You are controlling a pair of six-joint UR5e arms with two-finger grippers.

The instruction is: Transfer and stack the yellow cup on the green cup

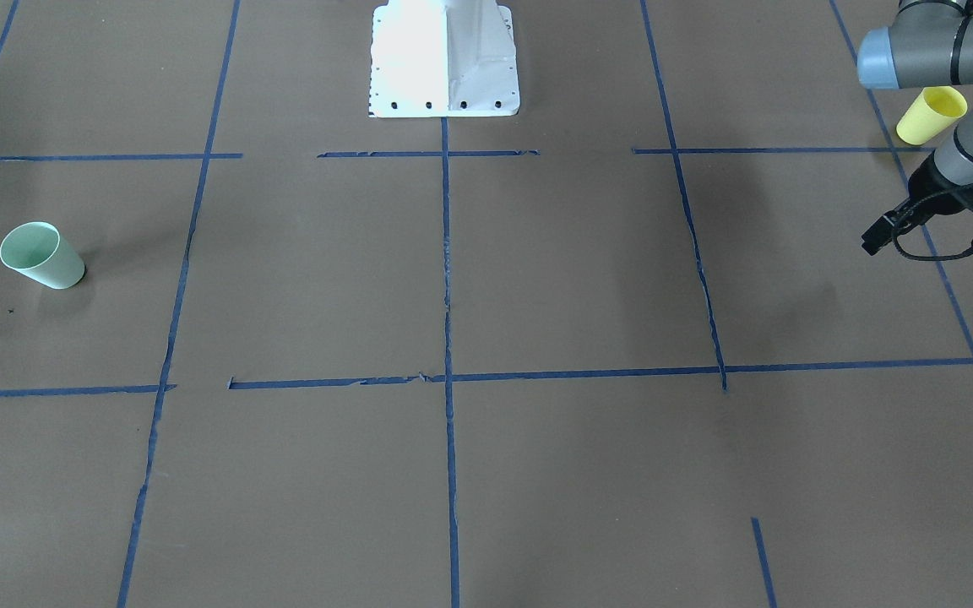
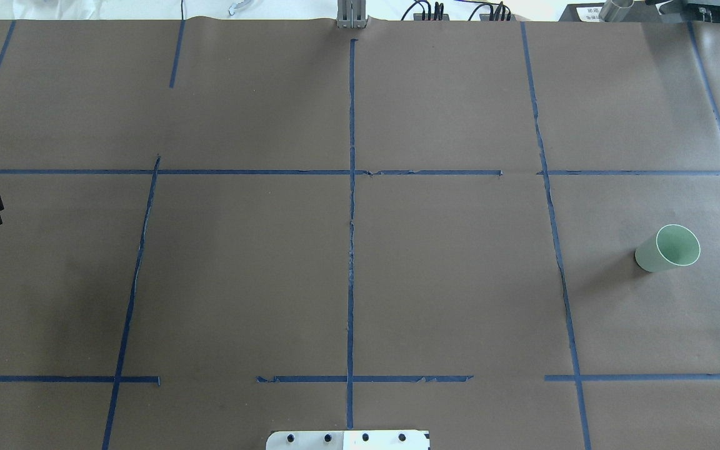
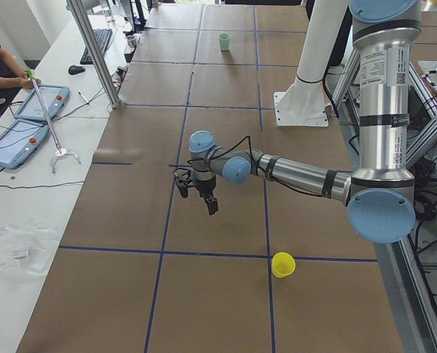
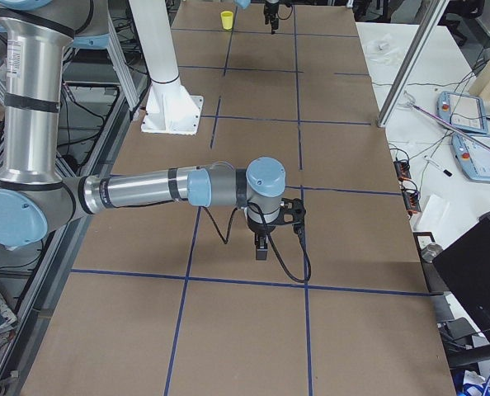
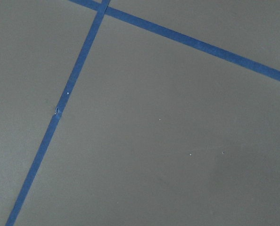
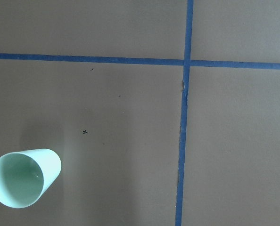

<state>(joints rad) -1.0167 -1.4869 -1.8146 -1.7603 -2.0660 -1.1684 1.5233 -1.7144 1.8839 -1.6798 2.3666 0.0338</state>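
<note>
The yellow cup (image 1: 932,114) stands upright at the table's left end, near the robot's side; it also shows in the exterior left view (image 3: 282,264). The green cup (image 2: 668,249) stands upright far off at the right end, and shows in the front view (image 1: 40,255) and the right wrist view (image 6: 23,178). My left gripper (image 3: 210,204) hangs above the table, apart from the yellow cup and empty; only its black body shows at the front view's edge (image 1: 972,215). My right gripper (image 4: 261,246) hangs over the table near the green cup. Both grippers are open.
The table is covered in brown paper with a grid of blue tape lines (image 2: 351,219). The robot's white base (image 1: 444,59) stands at mid table edge. A side bench with tablets (image 3: 27,110) and a metal post (image 3: 93,51) runs along the far side.
</note>
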